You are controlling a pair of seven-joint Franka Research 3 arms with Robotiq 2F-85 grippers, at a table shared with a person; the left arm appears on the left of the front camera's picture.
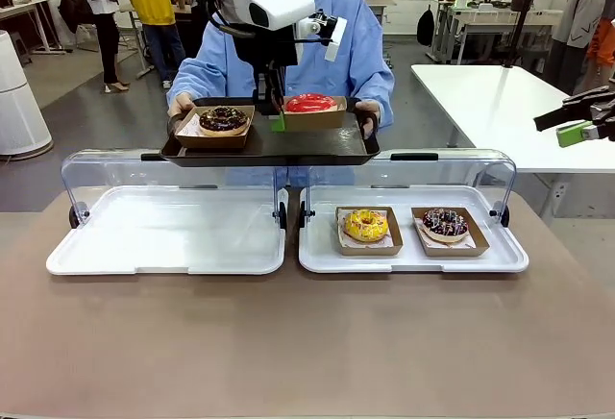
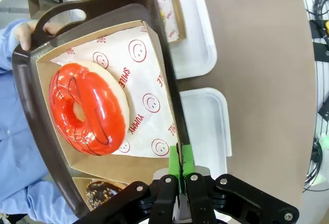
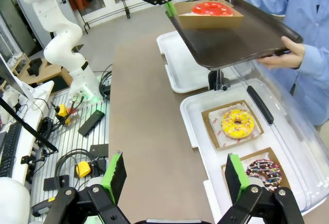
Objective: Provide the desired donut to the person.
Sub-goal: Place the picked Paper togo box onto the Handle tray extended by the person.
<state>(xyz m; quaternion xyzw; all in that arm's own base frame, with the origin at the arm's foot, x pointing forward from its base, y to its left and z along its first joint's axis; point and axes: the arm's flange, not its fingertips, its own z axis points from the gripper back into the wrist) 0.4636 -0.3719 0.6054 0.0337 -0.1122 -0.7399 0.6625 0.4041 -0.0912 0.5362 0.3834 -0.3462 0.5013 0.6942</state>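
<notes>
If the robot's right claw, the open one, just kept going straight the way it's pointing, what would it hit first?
Most likely the brown tabletop. The right claw stands open and angled down over bare table, beside the white tray holding the yellow donut. Depth is hard to judge, so it may graze the tray's edge.

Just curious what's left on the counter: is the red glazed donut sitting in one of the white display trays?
No, the red glazed donut is in its cardboard tray, held by the left claw just above the dark serving tray the person holds.
</notes>
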